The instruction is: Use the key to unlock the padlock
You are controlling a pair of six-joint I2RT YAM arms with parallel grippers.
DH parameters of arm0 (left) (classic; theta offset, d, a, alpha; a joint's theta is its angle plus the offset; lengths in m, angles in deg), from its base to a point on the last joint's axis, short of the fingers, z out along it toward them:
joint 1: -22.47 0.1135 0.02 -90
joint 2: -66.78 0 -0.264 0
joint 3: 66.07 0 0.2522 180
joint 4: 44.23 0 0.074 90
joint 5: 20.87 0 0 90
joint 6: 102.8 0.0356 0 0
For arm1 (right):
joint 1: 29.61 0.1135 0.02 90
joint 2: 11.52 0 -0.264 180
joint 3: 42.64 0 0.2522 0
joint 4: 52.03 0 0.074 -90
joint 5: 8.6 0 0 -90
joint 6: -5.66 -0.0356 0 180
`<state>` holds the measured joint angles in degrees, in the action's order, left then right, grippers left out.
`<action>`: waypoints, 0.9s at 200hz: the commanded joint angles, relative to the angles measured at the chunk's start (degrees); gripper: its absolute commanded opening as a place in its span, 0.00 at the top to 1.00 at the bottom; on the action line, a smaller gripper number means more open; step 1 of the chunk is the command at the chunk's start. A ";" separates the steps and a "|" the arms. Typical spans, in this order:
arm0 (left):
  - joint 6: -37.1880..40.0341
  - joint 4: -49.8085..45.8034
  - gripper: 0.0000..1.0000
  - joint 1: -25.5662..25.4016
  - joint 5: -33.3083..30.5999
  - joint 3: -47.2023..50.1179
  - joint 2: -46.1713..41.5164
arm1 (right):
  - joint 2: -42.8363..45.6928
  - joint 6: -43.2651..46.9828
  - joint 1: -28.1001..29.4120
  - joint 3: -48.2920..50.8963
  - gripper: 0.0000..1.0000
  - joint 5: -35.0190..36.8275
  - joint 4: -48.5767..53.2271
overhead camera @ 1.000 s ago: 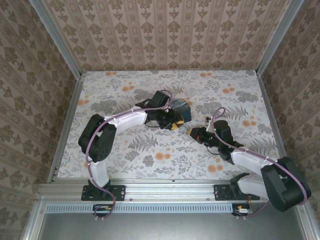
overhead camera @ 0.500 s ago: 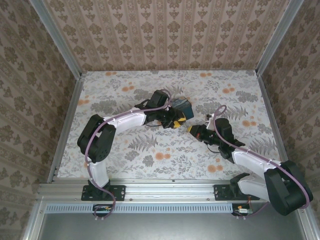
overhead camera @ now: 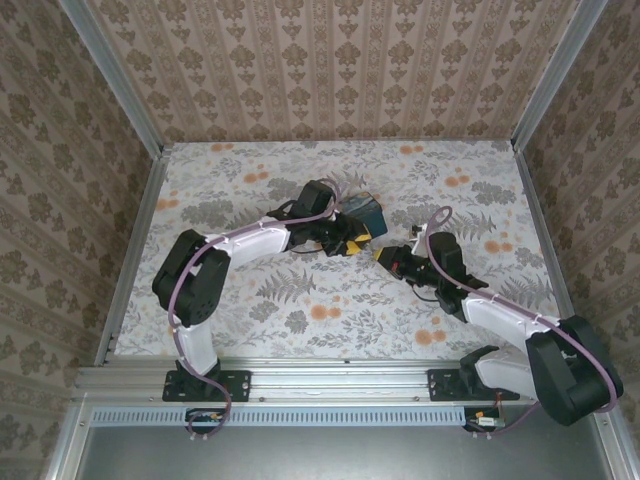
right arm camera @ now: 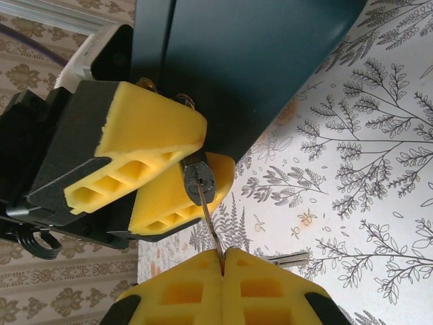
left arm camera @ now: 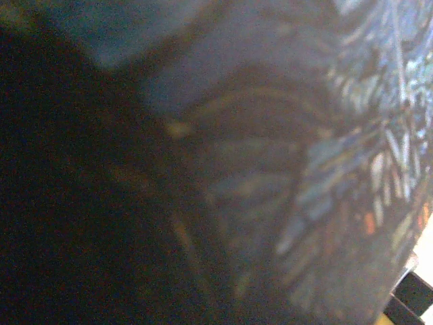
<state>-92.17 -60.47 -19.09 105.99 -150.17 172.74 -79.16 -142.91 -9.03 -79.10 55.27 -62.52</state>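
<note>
In the right wrist view the small dark padlock [right arm camera: 199, 184] sits clamped between the yellow fingers of my left gripper [right arm camera: 203, 154], close against the dark teal box [right arm camera: 257, 61]. My right gripper [right arm camera: 223, 256] is shut on the key [right arm camera: 211, 227]. The key's thin blade runs up from my fingertips, and its tip meets the keyhole in the padlock's underside. A second key [right arm camera: 287, 258] sticks out sideways beside my right fingers. From above, the left gripper [overhead camera: 352, 243] and right gripper [overhead camera: 383, 256] almost touch in front of the box [overhead camera: 366, 211].
The left wrist view is a dark blur with the box's painted surface [left arm camera: 352, 169] pressed close to the lens. The floral table [overhead camera: 330, 310] lies open in front of both grippers. Papered walls close in the back and both sides.
My right gripper has moved up and to the left with the key, closing the gap to the left gripper. The left gripper and box have shifted slightly.
</note>
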 commanded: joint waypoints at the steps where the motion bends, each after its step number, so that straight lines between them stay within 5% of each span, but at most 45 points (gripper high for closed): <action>1: -0.77 1.28 1.00 0.46 1.98 0.81 -2.41 | -0.74 -0.53 0.27 -1.78 1.00 -1.03 -2.01; 119: -0.19 2.60 1.00 0.20 2.64 0.74 -2.24 | -2.75 -1.79 0.34 -2.67 1.00 -3.49 -5.76; 180: 6.05 -2.57 1.00 -0.58 3.35 -1.91 -1.79 | -5.04 -1.10 0.30 -4.37 1.00 -3.82 -4.95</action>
<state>-90.55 -60.12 -18.67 105.84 -149.69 172.45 -83.51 -144.37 -9.03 -80.58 52.06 -65.23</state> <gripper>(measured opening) 0.294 0.041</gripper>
